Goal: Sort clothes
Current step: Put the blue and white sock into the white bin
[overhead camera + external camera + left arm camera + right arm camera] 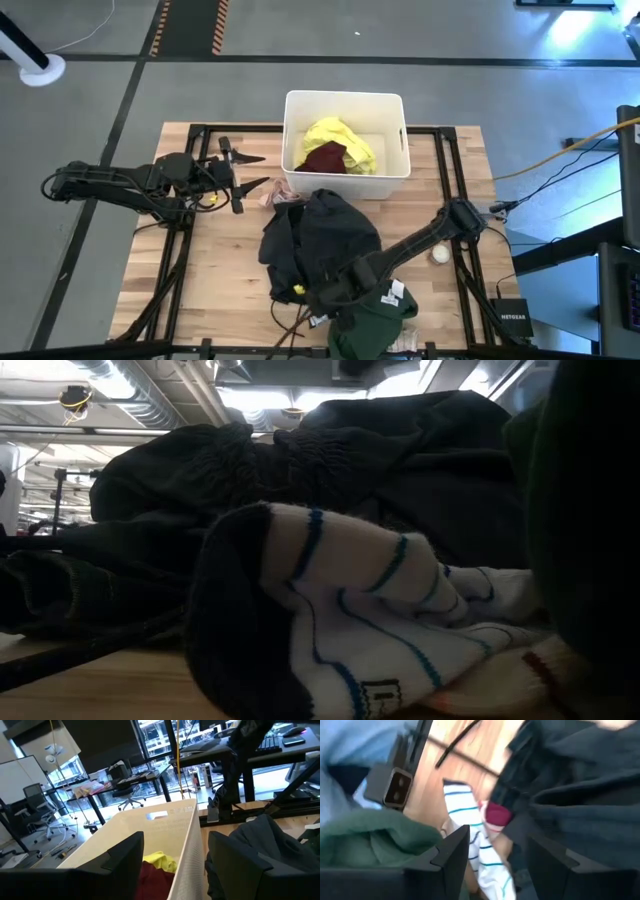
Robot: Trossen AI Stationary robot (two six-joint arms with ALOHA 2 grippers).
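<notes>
Two black garments [320, 235] lie heaped mid-table; they also fill the back of the low view [350, 470]. A dark green garment with a white label [375, 318] lies at the near edge. A neon yellow garment [340, 140] and a maroon one [325, 158] lie in the white bin [395, 175]. My right gripper [322, 297] is open, low over the heap's near edge. In its wrist view [497, 840] a white, blue-striped sock [470, 820] shows between the fingers. My left gripper [255, 170] is open and empty, left of the bin. My right gripper stands with its fingers on either side of the striped sock, with the black garment [580, 795] on one side and the green one [365, 840] on the other. I cannot tell whether it touches any of them.
A small white ball [440, 255] lies at the right of the heap. A small pale pink item [285, 195] lies by the bin's near left corner. The striped sock [380, 610] lies close before the low camera. Black frame rails [175, 230] run along the table's sides.
</notes>
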